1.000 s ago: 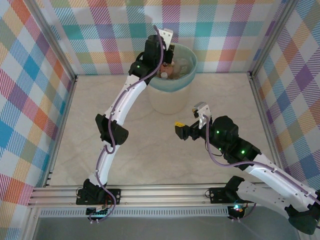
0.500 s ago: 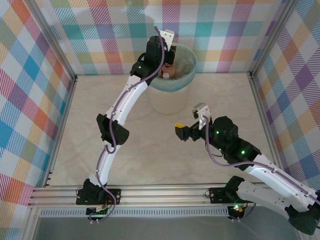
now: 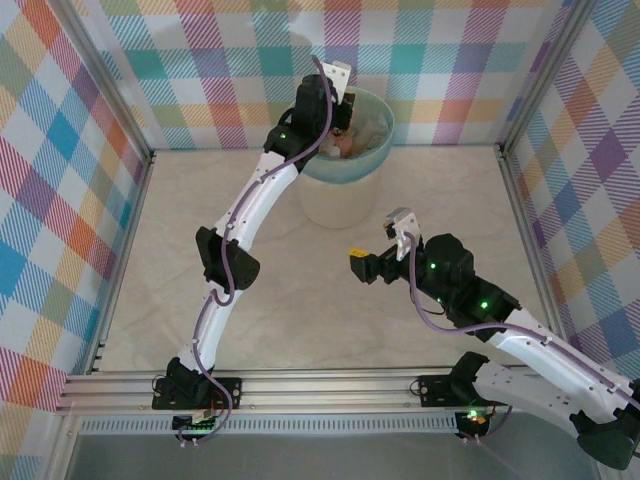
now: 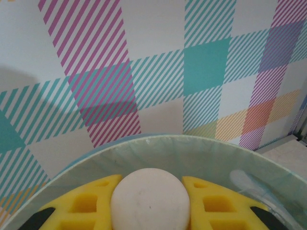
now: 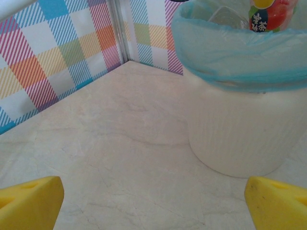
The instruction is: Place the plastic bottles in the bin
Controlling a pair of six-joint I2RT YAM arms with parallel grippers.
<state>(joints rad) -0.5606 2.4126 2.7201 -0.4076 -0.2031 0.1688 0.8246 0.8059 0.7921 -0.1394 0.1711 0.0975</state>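
My left gripper (image 3: 337, 112) hangs over the left rim of the bin (image 3: 340, 200), a cream-white round bin lined with a pale teal bag. In the left wrist view its yellow pads (image 4: 86, 206) are shut on a bottle (image 4: 149, 199), seen end-on as a white round face, with the bin's teal-lined rim (image 4: 201, 143) just beyond it. Other bottles (image 3: 355, 140) lie inside the bin; the one I hold, with a red and orange label (image 5: 268, 13), shows above the bin's bag (image 5: 230, 52). My right gripper (image 3: 362, 262) is open and empty above the table, facing the bin.
Checked walls close the table at the back and on both sides, with metal posts at the corners. The marble-patterned tabletop (image 5: 120, 158) stretches bare between my right gripper (image 5: 153, 206) and the bin's wall (image 5: 240, 129).
My left gripper has barely moved over the bin with the bottle held. The right arm has barely moved.
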